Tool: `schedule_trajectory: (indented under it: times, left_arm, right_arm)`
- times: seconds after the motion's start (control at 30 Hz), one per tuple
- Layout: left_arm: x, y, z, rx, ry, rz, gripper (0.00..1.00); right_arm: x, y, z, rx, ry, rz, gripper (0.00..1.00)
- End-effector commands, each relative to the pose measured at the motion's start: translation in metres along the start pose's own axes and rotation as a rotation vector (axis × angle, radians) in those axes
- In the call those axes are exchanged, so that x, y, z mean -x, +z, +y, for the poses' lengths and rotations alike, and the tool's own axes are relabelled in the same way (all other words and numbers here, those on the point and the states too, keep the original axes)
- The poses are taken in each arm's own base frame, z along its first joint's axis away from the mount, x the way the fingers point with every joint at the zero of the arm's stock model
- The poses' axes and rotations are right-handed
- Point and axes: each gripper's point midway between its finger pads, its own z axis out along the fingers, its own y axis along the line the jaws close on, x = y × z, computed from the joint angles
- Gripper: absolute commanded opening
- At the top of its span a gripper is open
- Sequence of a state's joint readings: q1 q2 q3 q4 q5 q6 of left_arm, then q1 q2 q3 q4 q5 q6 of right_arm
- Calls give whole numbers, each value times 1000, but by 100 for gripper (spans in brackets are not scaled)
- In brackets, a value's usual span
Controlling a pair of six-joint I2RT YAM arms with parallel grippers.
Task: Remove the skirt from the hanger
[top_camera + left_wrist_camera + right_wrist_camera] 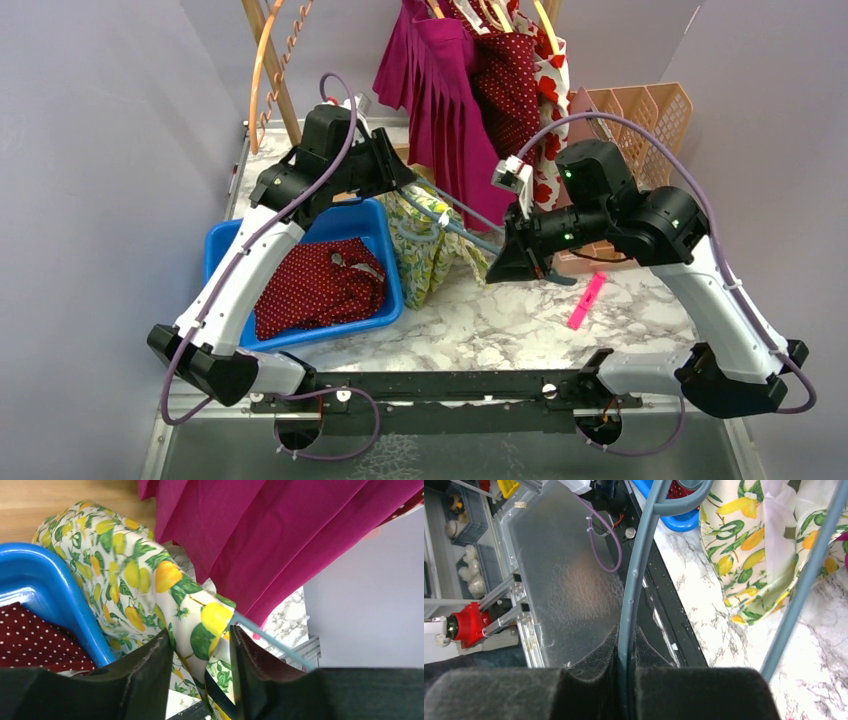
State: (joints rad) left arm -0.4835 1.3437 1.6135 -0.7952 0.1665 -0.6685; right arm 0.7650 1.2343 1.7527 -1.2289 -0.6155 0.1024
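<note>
Two arms stand nearest, bolted at the near edge: the left arm (pixel 240 270) and the right arm (pixel 720 300), both reaching inward over the one marble worktop (pixel 500 320). At the far edge at least three garments hang together, the largest a magenta pleated skirt (pixel 445 90). Beside them stands one pinkish-orange slatted rack. One blue bin (pixel 345 333) sits on the left with a single red dotted garment (pixel 320 285) in it.

The one lemon-print skirt (pixel 425 255) is mid-worktop, just beside the bin's right wall. It droops from one grey-blue hanger (pixel 462 228), its long axis running from the hanger down to the marble, where the hem bunches. The hanger's long axis lies across the scene between the two pincers, its left end farther from the arm bases.

The right pincer (pixel 626 630) is pressed together on the hanger's wire. The left pincer (pixel 200 632) has lemon-print cloth between its fingers; I cannot tell whether it squeezes it. One pink marker (pixel 587 300) lies near the right arm.
</note>
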Motion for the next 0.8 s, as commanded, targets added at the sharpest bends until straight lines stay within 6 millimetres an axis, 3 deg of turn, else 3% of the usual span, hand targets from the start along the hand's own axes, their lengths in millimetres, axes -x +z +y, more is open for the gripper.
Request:
schedule_trajectory:
  times: [0.0,0.23,0.37,0.5,0.6,0.77]
  left_arm:
    - [-12,6,26,75,83,37,37]
    - [2,16,63,217,43,-13,12]
    - [6,24,72,238,7,-17,0]
    - [16,23,67,235,2,-46,0]
    - [24,16,63,229,-2,-76,0]
    - [33,-8,53,214,-37,-140,0]
  right_arm:
    - [10,-24,18,9,-54,-105,1]
    - [-14,-36,16,-55,52,-100,1]
    - [-14,-51,20,-82,44,-191,1]
    - [-8,-54,8,-160,66,-232,1]
    - [-1,-51,-12,-253,89,-252,1]
    - [28,-41,-35,-338,88,-303,1]
